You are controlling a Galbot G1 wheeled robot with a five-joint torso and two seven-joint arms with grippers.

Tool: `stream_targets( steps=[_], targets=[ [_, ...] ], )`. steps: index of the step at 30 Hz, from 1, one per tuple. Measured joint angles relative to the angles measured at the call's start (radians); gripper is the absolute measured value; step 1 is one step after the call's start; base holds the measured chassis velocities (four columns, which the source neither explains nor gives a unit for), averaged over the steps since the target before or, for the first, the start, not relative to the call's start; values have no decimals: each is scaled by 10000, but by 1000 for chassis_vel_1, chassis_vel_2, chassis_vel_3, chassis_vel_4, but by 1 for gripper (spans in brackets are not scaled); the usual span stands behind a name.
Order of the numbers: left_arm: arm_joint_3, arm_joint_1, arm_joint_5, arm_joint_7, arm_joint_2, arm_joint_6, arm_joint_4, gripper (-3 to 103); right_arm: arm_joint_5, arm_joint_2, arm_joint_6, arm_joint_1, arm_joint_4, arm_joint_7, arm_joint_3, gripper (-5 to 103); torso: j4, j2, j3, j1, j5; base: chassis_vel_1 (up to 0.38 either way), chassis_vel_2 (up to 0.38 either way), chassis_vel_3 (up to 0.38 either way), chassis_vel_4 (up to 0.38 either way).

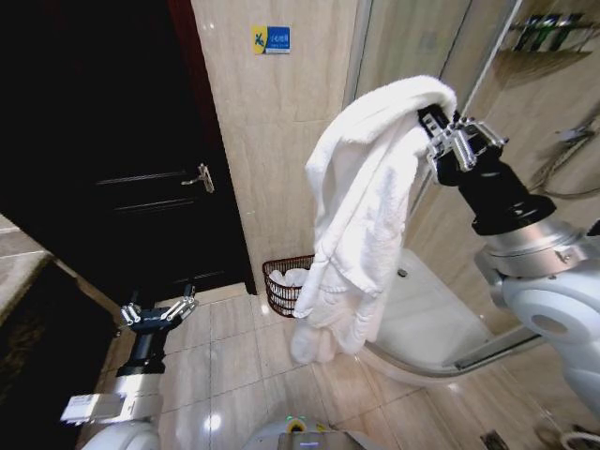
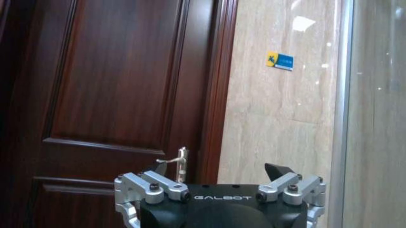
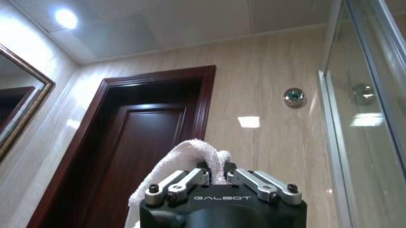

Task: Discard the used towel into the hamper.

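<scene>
The right gripper [image 1: 433, 127] is raised high, clamped on the white towel [image 1: 361, 206], which hangs above the hamper [image 1: 286, 284]. The left gripper [image 1: 157, 313] waits low near the door [image 1: 112, 141], fingers spread apart.

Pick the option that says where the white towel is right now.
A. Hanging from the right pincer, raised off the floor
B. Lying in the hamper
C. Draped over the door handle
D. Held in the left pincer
A: the right pincer is shut on the towel, which hangs from it, above and beside the hamper.
</scene>
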Motion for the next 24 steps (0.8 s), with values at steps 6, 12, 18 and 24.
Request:
stream_targets(
  steps=[6, 12, 18, 24],
  targets=[
    [0, 0, 0, 0, 0, 0, 0, 100, 3, 42, -28, -70, 29, -178, 10, 9, 0, -10, -6, -6, 0, 0, 0, 0, 0],
    [0, 0, 0, 0, 0, 0, 0, 100, 51, 21, -23, -106, 42, -218, 93, 9, -2, -17, -12, -12, -1, -30, 31, 37, -35],
    [0, 0, 0, 0, 0, 0, 0, 100, 111, 6, -22, -112, 82, -236, 100, 9, 2, -24, -10, -9, 1, -101, 106, 103, -112],
    [0, 0, 0, 0, 0, 0, 0, 100, 252, -230, -30, 110, 209, -89, 194, 9, -1, -29, -12, -5, 1, -106, 120, 108, -110]
  ],
)
